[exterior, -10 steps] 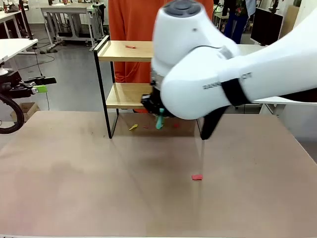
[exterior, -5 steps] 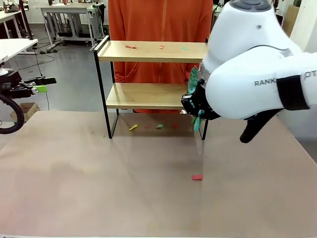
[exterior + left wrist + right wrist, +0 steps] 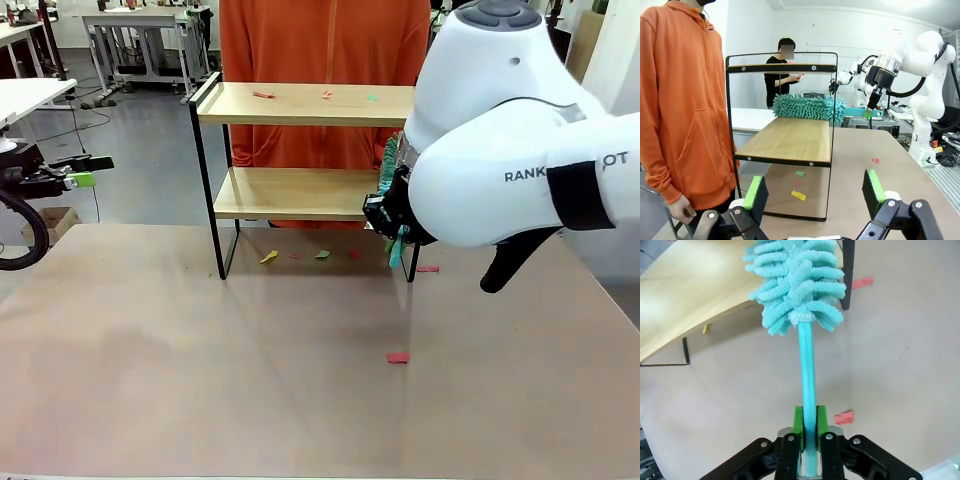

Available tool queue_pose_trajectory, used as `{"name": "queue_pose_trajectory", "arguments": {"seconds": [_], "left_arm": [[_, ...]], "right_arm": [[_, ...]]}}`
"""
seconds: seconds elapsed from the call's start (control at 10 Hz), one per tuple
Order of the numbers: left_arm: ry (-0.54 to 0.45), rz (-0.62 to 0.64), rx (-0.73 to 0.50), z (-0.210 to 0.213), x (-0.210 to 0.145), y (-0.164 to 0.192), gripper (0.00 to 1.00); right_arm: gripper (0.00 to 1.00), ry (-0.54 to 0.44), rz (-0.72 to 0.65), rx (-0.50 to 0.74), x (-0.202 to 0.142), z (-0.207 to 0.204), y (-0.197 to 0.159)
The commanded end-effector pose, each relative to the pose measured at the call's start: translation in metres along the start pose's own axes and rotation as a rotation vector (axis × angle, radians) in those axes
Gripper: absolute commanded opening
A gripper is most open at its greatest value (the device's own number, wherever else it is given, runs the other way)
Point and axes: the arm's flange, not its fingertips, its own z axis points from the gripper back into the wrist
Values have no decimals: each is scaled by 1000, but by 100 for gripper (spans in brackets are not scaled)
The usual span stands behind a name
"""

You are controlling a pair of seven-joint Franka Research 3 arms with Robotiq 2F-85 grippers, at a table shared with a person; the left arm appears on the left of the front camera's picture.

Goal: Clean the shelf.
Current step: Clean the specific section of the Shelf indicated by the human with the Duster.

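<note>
Shelf: one shelf [image 3: 240, 105], standing at upper centre of the front view on the far side of the surface [image 3: 200, 400], its length running left to right.
Boards: two, a top board [image 3: 300, 104] and a lower board [image 3: 790, 137].
Right claw: my right claw [image 3: 809, 427] is clamped shut on the thin teal handle of the one duster [image 3: 795, 285].
Left claw: my left claw [image 3: 815, 192] has its pads spread wide with nothing between them. It sits at the left edge of the front view, well apart from the shelf.
Key relation: the duster runs straight out from the right claw to the right-hand end of the lower board, and its fluffy head lies across the board's width. I cannot tell whether it rests on the wood or hangs just above. I judge a sweep along the board would go sideways to the handle.
Nearer arm: the right, by far.
Scraps on top board: three, namely two red bits [image 3: 263, 94] and one green bit [image 3: 372, 97].
Scraps on surface: one yellow scrap [image 3: 268, 257], one green scrap [image 3: 322, 254], and at least three red scraps [image 3: 398, 357]; a smaller speck is too tiny to call.
Person: one, in an orange hoodie [image 3: 320, 40], stands behind the shelf.
</note>
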Motion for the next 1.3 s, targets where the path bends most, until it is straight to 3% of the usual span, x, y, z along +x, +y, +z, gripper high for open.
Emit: {"name": "queue_pose_trajectory", "arguments": {"seconds": [0.0, 0.4, 0.6, 0.9, 1.2], "left_arm": [[10, -6, 2, -1, 3, -3, 100], [10, -6, 2, -1, 3, -3, 100], [10, -6, 2, -1, 3, -3, 100], [10, -6, 2, -1, 3, -3, 100], [10, -6, 2, -1, 3, -3, 100]], "right_arm": [[13, -12, -19, -11, 4, 10, -9], [13, -86, 34, 4, 3, 43, -36], [13, -108, 107, 96, -5, 71, -43], [13, -92, 201, 187, -7, 93, -57], [13, 11, 420, 388, -16, 99, -69]]}}
